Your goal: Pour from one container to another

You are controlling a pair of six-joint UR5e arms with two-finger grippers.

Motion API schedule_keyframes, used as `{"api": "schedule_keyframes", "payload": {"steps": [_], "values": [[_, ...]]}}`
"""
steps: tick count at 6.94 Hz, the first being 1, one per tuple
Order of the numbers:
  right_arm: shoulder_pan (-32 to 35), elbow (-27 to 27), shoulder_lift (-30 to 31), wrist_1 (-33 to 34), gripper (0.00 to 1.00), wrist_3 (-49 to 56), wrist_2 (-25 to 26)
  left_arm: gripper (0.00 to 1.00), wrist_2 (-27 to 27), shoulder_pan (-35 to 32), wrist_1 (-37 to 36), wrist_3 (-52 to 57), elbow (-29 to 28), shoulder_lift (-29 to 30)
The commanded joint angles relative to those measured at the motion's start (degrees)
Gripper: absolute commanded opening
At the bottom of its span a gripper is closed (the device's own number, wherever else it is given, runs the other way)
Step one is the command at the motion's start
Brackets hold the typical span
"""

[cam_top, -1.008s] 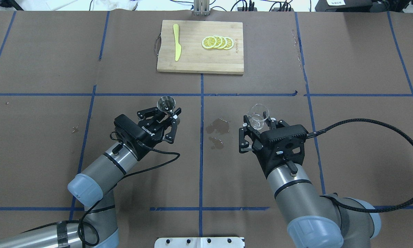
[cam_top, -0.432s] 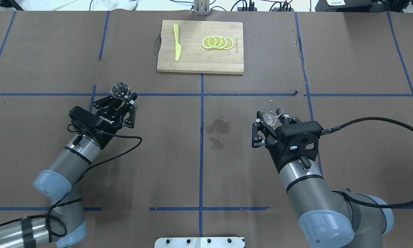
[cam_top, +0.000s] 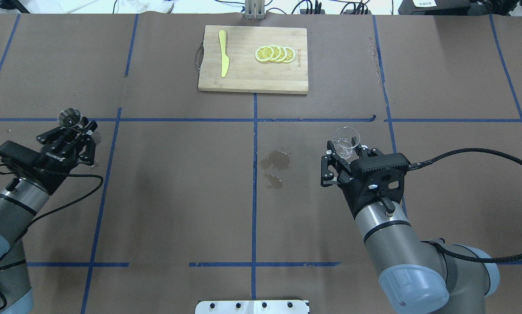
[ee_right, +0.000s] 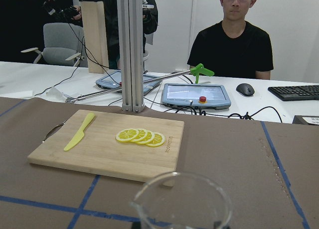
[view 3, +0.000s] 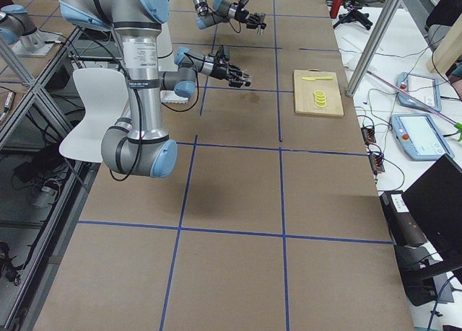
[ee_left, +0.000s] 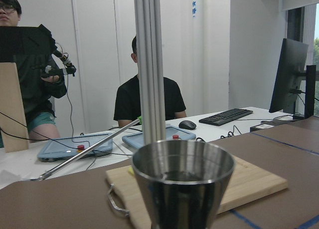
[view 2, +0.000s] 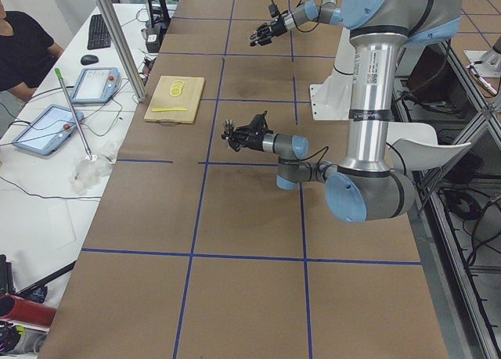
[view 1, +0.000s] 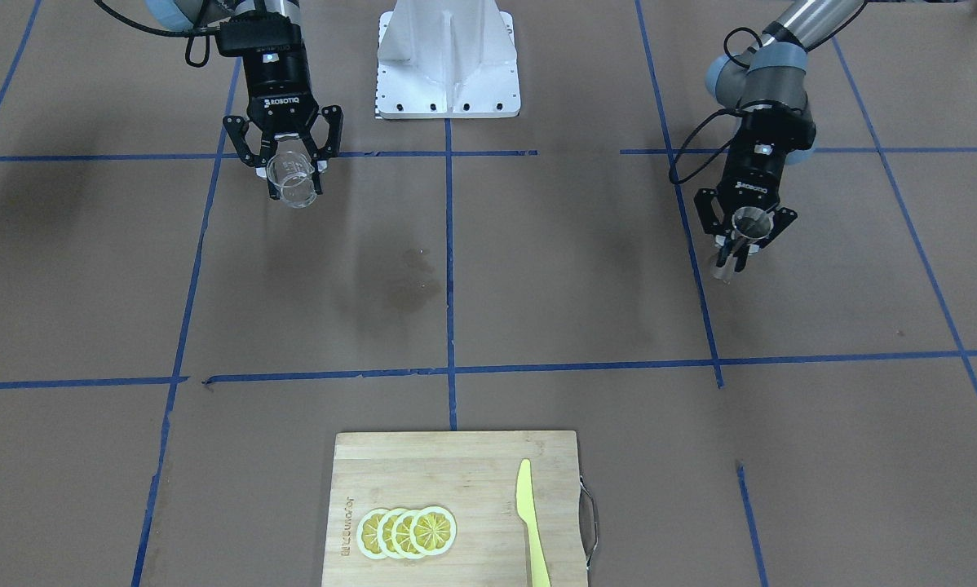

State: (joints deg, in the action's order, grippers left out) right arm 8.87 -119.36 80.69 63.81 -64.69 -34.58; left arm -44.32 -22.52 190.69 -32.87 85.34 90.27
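Overhead exterior view, nearest first: the base plate (cam_top: 252, 306) is sitting at the table's near edge. Both arms are reaching forward from either side of it over brown paper (cam_top: 178, 196) crossed by blue tape (cam_top: 254, 218). Between the two grippers a dark stain (cam_top: 276, 160) is lying on the paper, nearer the right one.

The left arm is stretching low and outward to the far left. The left gripper (cam_top: 74, 127) is clamping the jigger (cam_top: 69, 117) about its waist, mouth up, beside a tape crossing. The right arm is angling forward, and the right gripper (cam_top: 346, 153) is pinching the beaker (cam_top: 346, 140) between narrowed fingers, mouth up — well apart from the jigger.

The left wrist view is showing something dark low in the jigger's cup; whether it is liquid, I cannot tell. The beaker is looking clear, and I cannot tell its fill.

Farthest off, the board (cam_top: 243, 78) is lying across the centre tape line, carrying a yellow knife (cam_top: 223, 54) and lemon slices (cam_top: 275, 53) — the two apart from each other.
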Motion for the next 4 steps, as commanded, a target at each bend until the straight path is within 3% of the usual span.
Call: {"api": "schedule_keyframes", "payload": {"steps": [1, 3, 4], "values": [[0.00, 0.01, 0.00, 0.00, 0.00, 0.00, -0.05, 0.00, 2.56, -0.07, 3.01, -2.03, -4.54, -5.17], [0.00, -0.08, 0.00, 0.00, 0.00, 0.00, -0.05, 0.00, 2.74, -0.07, 2.94, -2.03, -4.83, -7.47], [0.00, -0.08, -0.09, 0.00, 0.00, -0.09, -0.05, 0.00, 5.53, 0.02, 1.89, -2.03, -6.66, -7.48]]}}
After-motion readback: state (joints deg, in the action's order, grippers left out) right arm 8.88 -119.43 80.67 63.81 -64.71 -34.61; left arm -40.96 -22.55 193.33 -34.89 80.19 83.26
